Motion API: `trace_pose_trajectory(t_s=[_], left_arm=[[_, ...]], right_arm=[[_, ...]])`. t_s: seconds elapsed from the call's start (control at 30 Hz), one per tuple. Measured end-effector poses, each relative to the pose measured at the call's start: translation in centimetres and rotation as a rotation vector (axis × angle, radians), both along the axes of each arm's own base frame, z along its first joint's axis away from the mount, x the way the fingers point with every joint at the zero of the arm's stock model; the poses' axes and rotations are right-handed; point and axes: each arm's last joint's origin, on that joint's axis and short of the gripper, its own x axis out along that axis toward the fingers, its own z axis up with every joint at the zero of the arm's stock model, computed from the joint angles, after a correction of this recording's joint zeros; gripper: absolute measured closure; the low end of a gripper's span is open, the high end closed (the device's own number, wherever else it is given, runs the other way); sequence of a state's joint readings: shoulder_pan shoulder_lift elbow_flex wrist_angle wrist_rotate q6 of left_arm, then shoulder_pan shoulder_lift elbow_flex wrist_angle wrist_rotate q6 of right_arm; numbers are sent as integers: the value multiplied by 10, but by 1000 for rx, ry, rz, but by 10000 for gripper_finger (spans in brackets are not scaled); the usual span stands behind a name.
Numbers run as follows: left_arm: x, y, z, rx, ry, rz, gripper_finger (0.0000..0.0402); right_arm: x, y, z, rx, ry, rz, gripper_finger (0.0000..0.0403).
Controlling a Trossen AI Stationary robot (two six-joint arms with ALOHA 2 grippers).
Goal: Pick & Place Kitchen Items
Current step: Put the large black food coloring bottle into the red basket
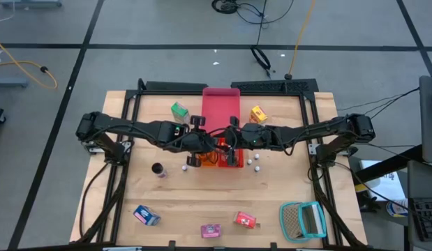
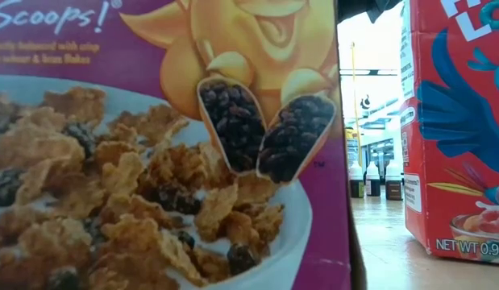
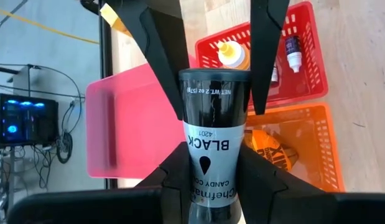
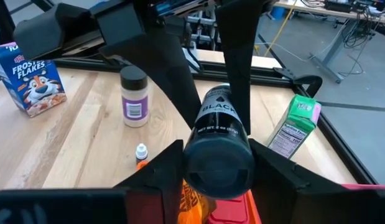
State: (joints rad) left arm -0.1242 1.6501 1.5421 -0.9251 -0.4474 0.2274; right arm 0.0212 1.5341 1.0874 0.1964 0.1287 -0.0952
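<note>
You see the black bottle (image 3: 214, 140) between both grippers above the baskets (image 1: 222, 157), mid-counter (image 1: 202, 202); cereal boxes (image 1: 210, 230) line the near edge.

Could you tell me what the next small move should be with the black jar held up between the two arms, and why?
Probably let the left pincer let go of the black jar. The left pincer grips its sides over the red basket and orange basket, and the right fingers flank the jar, now closed on it.

The wooden tabletop (image 1: 271, 199) carries a pink tray (image 1: 220, 109), red basket (image 1: 233, 160), green carton (image 1: 179, 111), yellow box (image 1: 258, 113), dark-capped jar (image 1: 158, 169), blue box (image 1: 146, 215), pink box (image 1: 211, 230), red box (image 1: 245, 220) and teal basket (image 1: 303, 220).
</note>
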Motion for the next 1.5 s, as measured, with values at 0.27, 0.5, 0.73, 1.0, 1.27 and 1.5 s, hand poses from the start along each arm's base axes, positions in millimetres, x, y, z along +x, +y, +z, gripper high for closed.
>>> trace_pose_trajectory(t_s=[0.27,0.5,0.73,1.0,1.27,1.5], left_arm=[[-6,1,3,-2,4,36,313],[-15,-2,18,-48,-59,8,313],[-14,-2,18,-83,-69,3,313],[-13,-3,19,-86,-86,9,293],[-17,-4,23,-87,-106,28,194],[-34,-1,39,-126,-155,92,168]], right_arm=[[-8,0,8,-2,8,0,264],[-9,0,11,11,-1,-4,264],[-9,0,10,14,5,-3,264],[-9,0,9,12,9,-2,264],[-10,-2,2,4,56,-20,264],[-14,-1,11,-1,34,-10,264]])
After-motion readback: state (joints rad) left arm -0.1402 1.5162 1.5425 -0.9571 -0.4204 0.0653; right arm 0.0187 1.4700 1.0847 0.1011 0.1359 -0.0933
